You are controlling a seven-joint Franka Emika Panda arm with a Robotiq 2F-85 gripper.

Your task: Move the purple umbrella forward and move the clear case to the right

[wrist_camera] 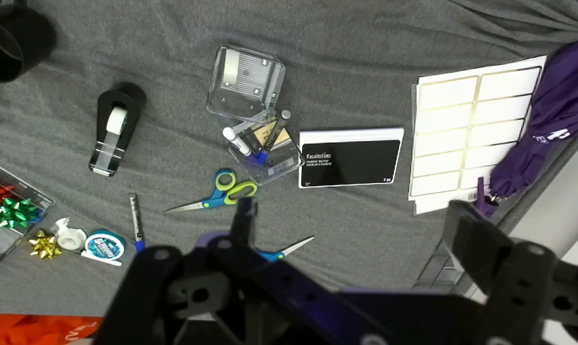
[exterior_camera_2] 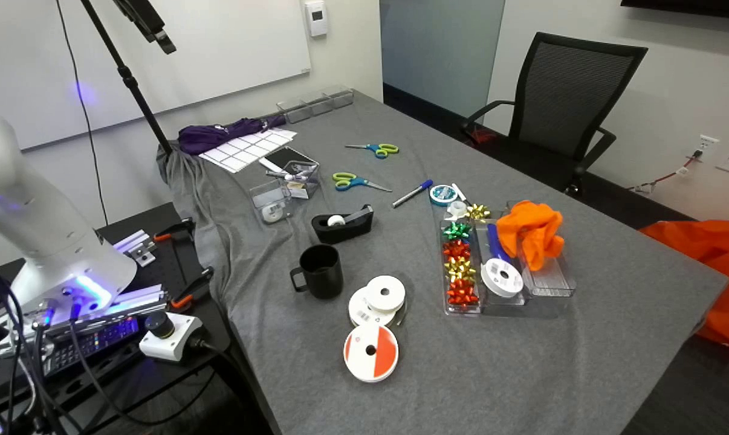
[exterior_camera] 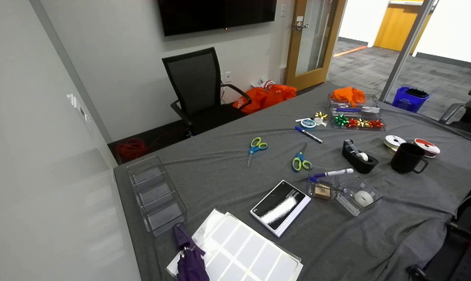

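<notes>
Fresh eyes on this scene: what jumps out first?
Probably the bunched orange cloth on clear trays, right of centre in an exterior view, with a row of shiny green, red and gold bows to its left. Next, the deep purple umbrella, lying partly over white gridded sheets at the right of the wrist view. There the open black gripper also looms large along the bottom.

Right of the black-topped white rectangular slab (wrist_camera: 350, 162), my wrist view crops the folded purple fabric umbrella (wrist_camera: 557, 114); below the slab, my blurred black pincer (wrist_camera: 353, 207) hides the handles of blue, silver-bladed scissors (wrist_camera: 280, 253).
</notes>
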